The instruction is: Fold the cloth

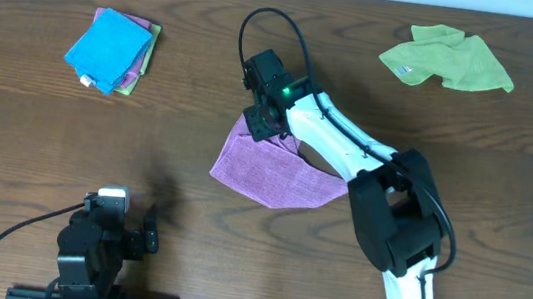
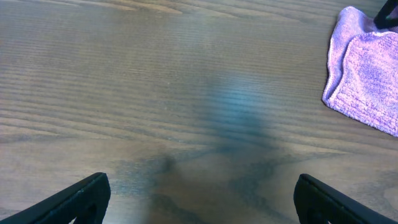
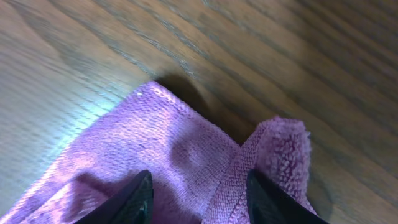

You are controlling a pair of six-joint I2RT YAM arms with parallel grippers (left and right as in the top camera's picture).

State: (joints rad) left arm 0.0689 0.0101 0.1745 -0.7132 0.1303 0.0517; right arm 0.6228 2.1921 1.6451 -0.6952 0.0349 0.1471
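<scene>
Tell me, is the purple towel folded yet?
Partly. The purple towel already lies doubled over, with uneven edges. The right gripper hovers open over its corner; the left gripper is open, away from it. Probably left: another, neater fold.

We see a brown wooden table [image 1: 26, 142] with a streaky grain running along its length. Toward the far right of the overhead view lies a lime-green cloth [image 1: 448, 60], crumpled and loosely spread. Toward the far left sits a bright blue cloth [image 1: 107, 46], folded into a rough square, with a small white tag [image 1: 84, 78] at its near corner. It rests on other folded cloths [image 1: 146, 60], whose pink and green edges peek out along its right side. We find the green cloth and the blue pile well apart.
</scene>
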